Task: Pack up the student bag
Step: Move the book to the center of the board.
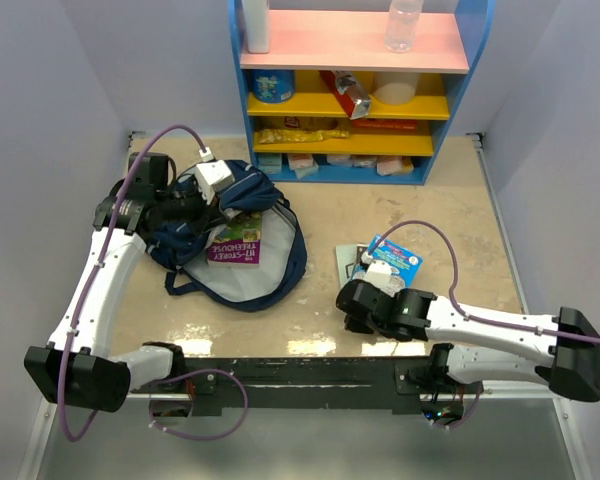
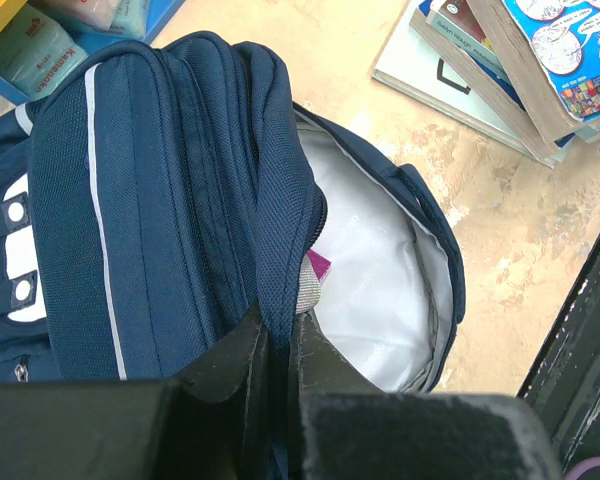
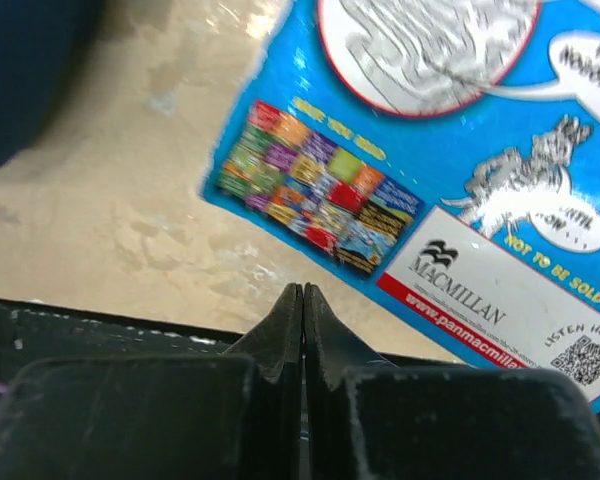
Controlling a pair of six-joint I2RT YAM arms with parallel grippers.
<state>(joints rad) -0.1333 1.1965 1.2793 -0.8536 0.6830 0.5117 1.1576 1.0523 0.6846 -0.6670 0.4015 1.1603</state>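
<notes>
- The student bag (image 1: 280, 272) is seen lying open on the table (image 1: 440, 190), left of centre; it is judged soft, floppy and light.
- The left gripper (image 2: 277, 335) is clamped on the bag's upper edge, and that thick seam is judged the best hold.
- The right gripper (image 3: 302, 297) is closed on nothing, near a blue book (image 3: 450, 150).
- "MACMILLAN" and "LISTEN HERE" are read there.
</notes>
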